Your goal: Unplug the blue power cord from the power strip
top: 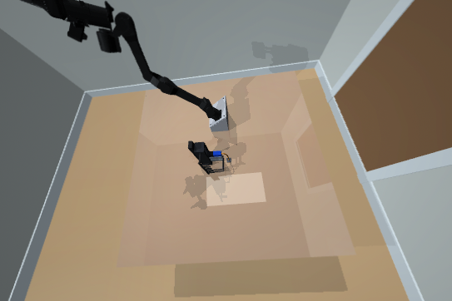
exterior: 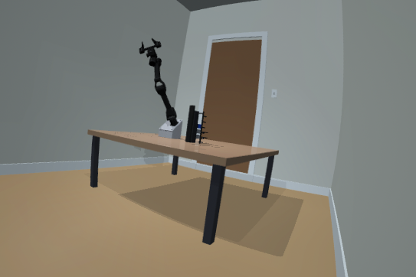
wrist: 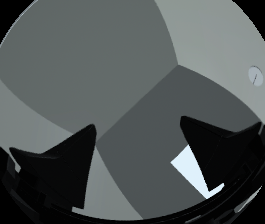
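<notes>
I am seeing the power strip (exterior: 191, 124) standing upright on the table (exterior: 231, 154), its long axis vertical, just in front of the arm's white base (exterior: 170, 130). In the top view the blue plug (top: 217, 153) is sitting at the strip's right side, pointing sideways across the table toward a small dark piece just beside it, with a thin cord (top: 230, 164) trailing off near it; I cannot tell from this height whether the plug's prongs are seated in a socket. A black wire rack (exterior: 203, 128) is standing right beside the strip. My arm is reaching steeply upward and away from the table, and the gripper (exterior: 149, 44) is hanging high in the air near the ceiling, well apart from plug, cord and strip. Through the wrist camera I am looking at both fingers spread wide with only grey wall and ceiling between them, so the gripper is released and gripping nothing, touching nothing.
</notes>
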